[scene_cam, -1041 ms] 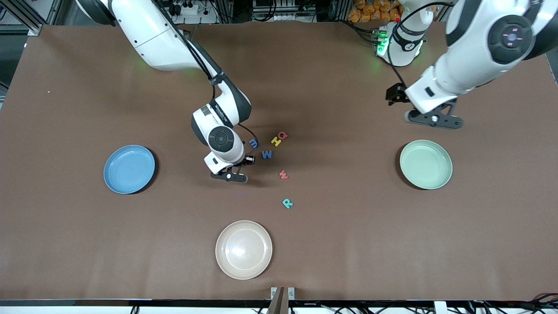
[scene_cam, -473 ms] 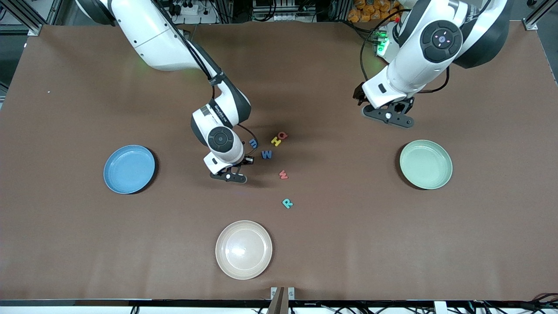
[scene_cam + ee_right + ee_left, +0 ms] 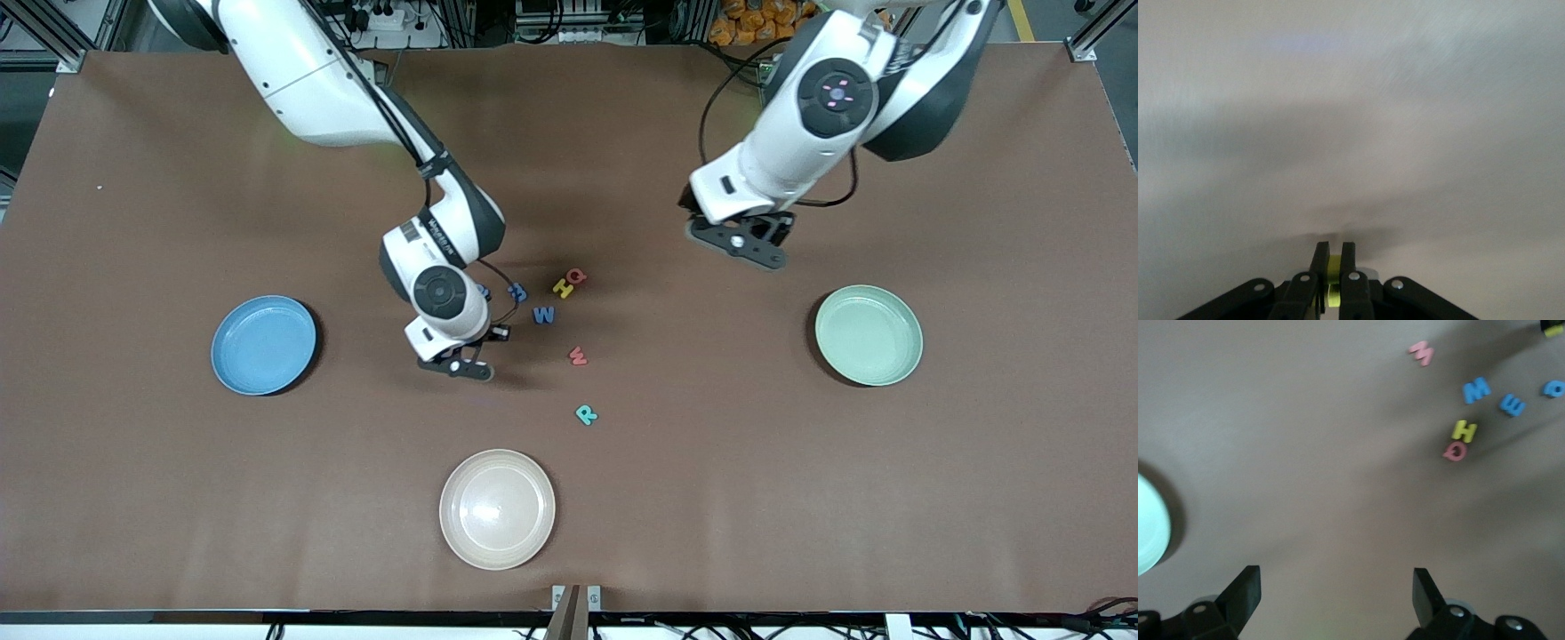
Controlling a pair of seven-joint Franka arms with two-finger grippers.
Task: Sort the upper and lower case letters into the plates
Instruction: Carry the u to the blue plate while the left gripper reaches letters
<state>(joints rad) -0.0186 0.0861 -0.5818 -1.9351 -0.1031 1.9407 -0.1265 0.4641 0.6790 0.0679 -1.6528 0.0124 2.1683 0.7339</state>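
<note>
We are carrying a yellow-green letter in the right gripper (image 3: 1330,263), above bare table between the letter cluster and the blue plate (image 3: 263,344).

Our right jaws are pinching the yellow-green letter (image 3: 1332,280) thinly, so we are wanting a level, unhurried carry, releasing low over the proper plate. The left gripper (image 3: 1337,595) is hanging wide open and empty near the mint green plate (image 3: 869,334); all three plates are lying empty.
</note>
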